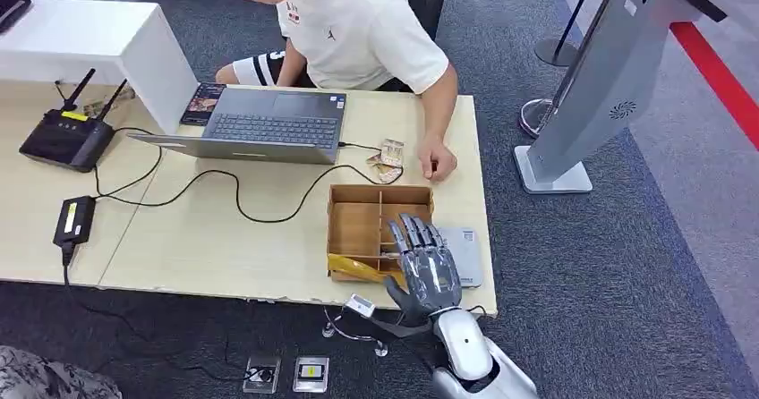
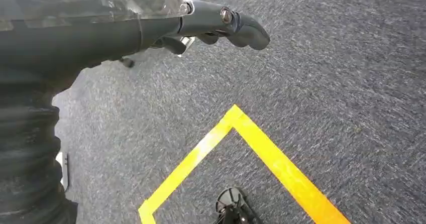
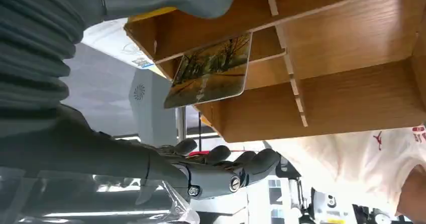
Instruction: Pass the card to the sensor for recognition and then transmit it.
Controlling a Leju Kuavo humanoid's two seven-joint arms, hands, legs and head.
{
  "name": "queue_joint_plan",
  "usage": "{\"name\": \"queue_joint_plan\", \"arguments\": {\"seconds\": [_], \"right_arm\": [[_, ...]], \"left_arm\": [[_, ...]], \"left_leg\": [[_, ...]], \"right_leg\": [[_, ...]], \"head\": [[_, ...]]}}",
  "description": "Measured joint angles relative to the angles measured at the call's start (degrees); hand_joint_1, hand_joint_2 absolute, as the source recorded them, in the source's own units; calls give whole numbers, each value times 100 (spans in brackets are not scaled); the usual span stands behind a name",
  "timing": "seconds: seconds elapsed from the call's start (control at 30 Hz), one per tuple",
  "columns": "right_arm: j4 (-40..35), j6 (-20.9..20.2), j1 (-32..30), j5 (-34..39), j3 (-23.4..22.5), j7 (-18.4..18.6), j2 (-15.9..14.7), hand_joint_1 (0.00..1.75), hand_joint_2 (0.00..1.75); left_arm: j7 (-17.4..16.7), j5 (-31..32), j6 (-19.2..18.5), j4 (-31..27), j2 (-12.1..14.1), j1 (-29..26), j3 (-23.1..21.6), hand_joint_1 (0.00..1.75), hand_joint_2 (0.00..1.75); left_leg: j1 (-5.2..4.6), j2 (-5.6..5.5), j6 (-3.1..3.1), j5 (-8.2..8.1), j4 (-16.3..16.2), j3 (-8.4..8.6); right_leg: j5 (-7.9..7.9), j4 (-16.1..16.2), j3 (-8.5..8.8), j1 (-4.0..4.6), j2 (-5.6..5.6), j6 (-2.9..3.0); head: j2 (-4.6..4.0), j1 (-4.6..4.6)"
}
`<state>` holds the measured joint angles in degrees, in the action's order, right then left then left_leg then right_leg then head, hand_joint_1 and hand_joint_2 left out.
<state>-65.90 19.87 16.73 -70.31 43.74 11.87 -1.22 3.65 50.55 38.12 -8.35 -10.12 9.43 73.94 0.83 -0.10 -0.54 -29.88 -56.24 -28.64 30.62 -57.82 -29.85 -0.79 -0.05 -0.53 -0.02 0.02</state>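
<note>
- Presently right hand (image 1: 428, 267) hovers open-fingered over wooden organizer's (image 1: 353, 229) near-right corner, holding nothing.
- Card (image 3: 211, 69) leans inside a compartment, ungrasped.
- Left hand (image 2: 221, 25) hangs over carpet; open and empty.
- Risk: dividers crowd fingers; card may slip or tip flat.

little legible print

small red jumpman logo on the chest of the person's white t-shirt (image 1: 358, 23), behind the laptop (image 1: 260, 126); same red mark in the right wrist view. labels elsewhere too small to read.
</note>
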Motion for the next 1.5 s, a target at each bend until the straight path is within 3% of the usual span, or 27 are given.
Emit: {"name": "queue_joint_plan", "arguments": {"seconds": [0.3, 0.43, 0.5, 0.57, 0.73, 1.0, 1.1, 1.17, 1.2, 1.23, 1.3, 1.37, 1.5], "right_arm": [[0, 2, 45, -122, 4, 181, -85, 31, 175], [0, 0, 45, -144, 4, 194, -109, 58, 175], [0, -11, 45, -144, 4, 197, -125, 58, 175], [0, -33, 45, -144, 4, 197, -138, 73, 175], [-2, -125, 43, -114, 4, 201, -173, 80, 175], [-15, -188, 35, -57, 4, 199, -227, 73, 175], [-17, -227, 31, -66, 9, 197, -247, 80, 175], [-17, -265, 30, -87, 17, 199, -260, 115, 175], [-17, -286, 30, -103, 26, 201, -267, 115, 175], [-17, -306, 29, -118, 35, 208, -271, 129, 175], [-28, -337, 29, -138, 48, 232, -280, 126, 175], [-68, -347, 32, -144, 48, 249, -286, 141, 175], [-68, -348, 32, -144, 48, 249, -286, 141, 175]], "left_arm": [[0, 53, -17, 5, 28, 0, 0, 0, 175], [0, 59, -15, 9, 28, 0, 0, 0, 175], [-2, 61, -15, 11, 28, 0, 0, 0, 175], [0, 68, -15, 13, 28, 0, 0, 0, 175], [0, 118, -33, 13, 28, 0, 0, 0, 175], [0, 142, -52, 13, 31, 0, 0, 0, 175], [0, 162, -68, 13, 37, 0, 0, 0, 175], [0, 179, -74, 13, 42, 0, 0, 0, 175], [0, 181, -76, 13, 44, 0, 0, 0, 175], [0, 186, -81, 13, 44, 0, 0, 0, 175], [0, 197, -90, 13, 46, 0, 0, 0, 175], [0, 203, -94, 13, 46, 0, 0, 0, 175], [0, 203, -94, 13, 46, 0, 0, 0, 175]], "left_leg": [[0, 0, 0, 0, 0, 0], [0, 0, 0, 0, 0, 0], [0, 0, 0, 0, 0, 0], [0, 0, 0, 0, 0, 0], [0, 0, 0, 0, 0, 1], [0, 0, 0, 0, 0, 0], [0, 0, 0, 0, 0, 0], [0, 0, 0, 0, 0, 0], [0, 0, 0, 0, 0, 1], [0, 0, 0, 0, 0, 1], [0, 0, 0, 0, 0, 1], [0, 0, 0, 0, 0, 1], [0, 0, 0, 0, 0, 1]], "right_leg": [[0, 0, 0, 0, 0, 0], [0, 0, 0, 0, 0, 0], [0, 0, 0, 0, 0, 0], [0, 0, 0, 0, 0, 0], [0, 0, 0, 0, 0, 0], [0, 0, 0, 0, 0, 0], [0, 0, 0, 0, 0, 0], [0, 0, 0, 0, 0, 0], [0, 0, 0, 0, 0, 0], [0, 0, 0, 0, 0, 0], [0, 0, 0, 0, 0, 0], [0, 0, 0, 0, 0, 0], [0, 0, 0, 0, 0, 0]], "head": [[0, 0], [0, 0], [0, 0], [0, 0], [0, 0], [0, 0], [0, 0], [0, 2], [0, 0], [0, 0], [0, 0], [2, 0], [2, 0]]}}
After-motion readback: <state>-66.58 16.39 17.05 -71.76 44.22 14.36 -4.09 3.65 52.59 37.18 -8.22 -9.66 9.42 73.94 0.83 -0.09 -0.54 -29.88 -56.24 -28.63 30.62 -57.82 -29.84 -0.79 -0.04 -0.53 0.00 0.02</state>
